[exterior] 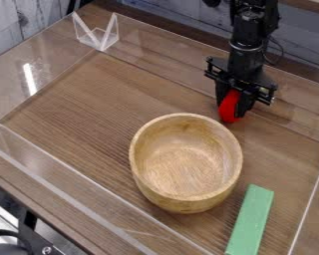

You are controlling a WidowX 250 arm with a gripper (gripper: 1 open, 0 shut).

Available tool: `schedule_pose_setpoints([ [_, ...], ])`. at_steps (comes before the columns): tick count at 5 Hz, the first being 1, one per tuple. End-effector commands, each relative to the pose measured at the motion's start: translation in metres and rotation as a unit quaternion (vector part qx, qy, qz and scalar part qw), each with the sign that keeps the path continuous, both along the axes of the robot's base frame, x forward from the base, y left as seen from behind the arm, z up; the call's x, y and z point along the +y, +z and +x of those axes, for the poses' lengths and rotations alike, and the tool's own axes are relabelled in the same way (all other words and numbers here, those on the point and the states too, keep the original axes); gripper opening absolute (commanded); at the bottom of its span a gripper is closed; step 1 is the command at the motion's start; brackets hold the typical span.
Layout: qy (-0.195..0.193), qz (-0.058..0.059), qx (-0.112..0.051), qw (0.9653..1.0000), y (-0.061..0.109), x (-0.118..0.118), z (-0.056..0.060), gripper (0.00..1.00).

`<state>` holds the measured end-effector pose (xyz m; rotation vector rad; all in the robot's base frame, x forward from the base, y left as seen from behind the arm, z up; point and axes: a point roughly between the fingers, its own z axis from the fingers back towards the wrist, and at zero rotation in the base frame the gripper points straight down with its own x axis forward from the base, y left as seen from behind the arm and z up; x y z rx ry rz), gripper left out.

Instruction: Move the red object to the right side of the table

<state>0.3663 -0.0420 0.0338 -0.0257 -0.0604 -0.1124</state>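
Camera view, bench (pixel 83 110): brown wood grain, low clear walls along its edges.
Arm: black, reaching straight down at the far right part of the bench.
Gripper (pixel 233 106): jaws clenched on the red object (pixel 230 107), one at each side.
Red object: small, rounded, at bench level, just beyond the bowl's far rim; contact with the bench unclear.
Wooden bowl (pixel 186 161): centre-right, upright.
Green block (pixel 250 221): flat, near right corner, apart from the bowl.

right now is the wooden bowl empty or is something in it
Empty. The wooden bowl shows only its bare inner wood; the red object is outside it, beyond its far rim, between the gripper's shut fingers.
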Motion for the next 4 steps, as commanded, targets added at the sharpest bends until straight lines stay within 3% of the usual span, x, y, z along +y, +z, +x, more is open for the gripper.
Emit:
schedule_pose_setpoints([
  [1,0.012,-0.002,-0.04,0.9991,0.018,-0.003,0.013,0.0],
  [2,0.023,-0.003,-0.042,0.9989,0.016,-0.005,0.012,0.0],
  [4,-0.018,-0.008,-0.045,0.9988,0.009,-0.021,0.007,0.0],
])
